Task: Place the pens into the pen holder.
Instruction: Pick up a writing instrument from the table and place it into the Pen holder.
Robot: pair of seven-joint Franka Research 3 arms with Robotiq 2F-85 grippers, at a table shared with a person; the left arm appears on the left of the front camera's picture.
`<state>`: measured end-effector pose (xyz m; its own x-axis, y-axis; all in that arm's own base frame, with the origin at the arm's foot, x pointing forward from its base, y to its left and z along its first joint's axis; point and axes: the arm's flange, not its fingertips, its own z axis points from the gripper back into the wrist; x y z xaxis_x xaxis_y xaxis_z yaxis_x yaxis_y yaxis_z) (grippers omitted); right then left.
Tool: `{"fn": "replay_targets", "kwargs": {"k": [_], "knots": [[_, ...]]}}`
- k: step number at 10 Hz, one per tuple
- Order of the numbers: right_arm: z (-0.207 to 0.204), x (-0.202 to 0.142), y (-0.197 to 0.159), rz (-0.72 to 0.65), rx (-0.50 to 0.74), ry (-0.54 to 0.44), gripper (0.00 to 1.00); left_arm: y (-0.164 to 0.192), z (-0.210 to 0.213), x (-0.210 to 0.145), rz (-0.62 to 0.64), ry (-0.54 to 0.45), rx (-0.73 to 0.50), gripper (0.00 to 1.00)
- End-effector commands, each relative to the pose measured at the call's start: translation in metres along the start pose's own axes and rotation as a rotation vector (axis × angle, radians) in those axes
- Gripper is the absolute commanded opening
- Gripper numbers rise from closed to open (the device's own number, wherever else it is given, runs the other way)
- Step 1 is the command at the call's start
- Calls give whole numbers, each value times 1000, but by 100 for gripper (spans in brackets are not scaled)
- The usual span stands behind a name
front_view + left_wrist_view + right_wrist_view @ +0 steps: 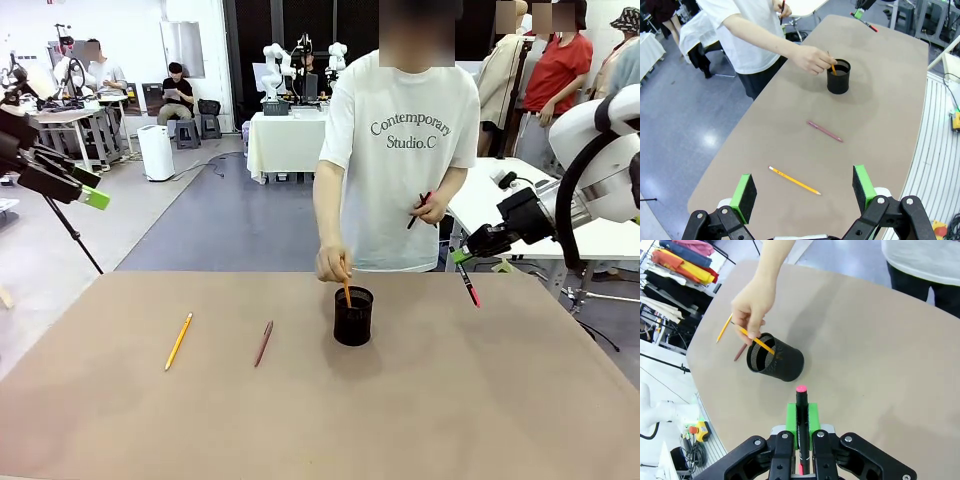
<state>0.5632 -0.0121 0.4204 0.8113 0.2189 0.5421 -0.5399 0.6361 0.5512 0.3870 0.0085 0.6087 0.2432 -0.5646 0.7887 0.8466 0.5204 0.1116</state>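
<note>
**Risk of a clash**

Right hand (462,255), clamped on a red pen (468,282), hangs right of centre. The holder (353,318) stands mid-frame with a person's hand (333,264) over it. Moving in now could bump either. Left hand (90,190) gapes wide, upper left

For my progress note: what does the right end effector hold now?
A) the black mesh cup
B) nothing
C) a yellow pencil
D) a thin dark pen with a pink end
D: the right end effector is shut on the thin dark pen with a pink end, whose tip sticks out beyond it.
</note>
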Motion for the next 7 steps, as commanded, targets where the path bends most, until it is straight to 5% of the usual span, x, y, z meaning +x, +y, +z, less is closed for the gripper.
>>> {"fn": "replay_targets", "kwargs": {"k": [1,3,7], "knots": [[-1,5,1,-13,-18,1,0,1,-1,0,-12,-14,-4,100],[0,0,0,0,0,0,0,1,-1,0,-12,-14,-4,100],[28,4,19,297,133,-182,0,1,-1,0,-12,-14,-4,100]]}}
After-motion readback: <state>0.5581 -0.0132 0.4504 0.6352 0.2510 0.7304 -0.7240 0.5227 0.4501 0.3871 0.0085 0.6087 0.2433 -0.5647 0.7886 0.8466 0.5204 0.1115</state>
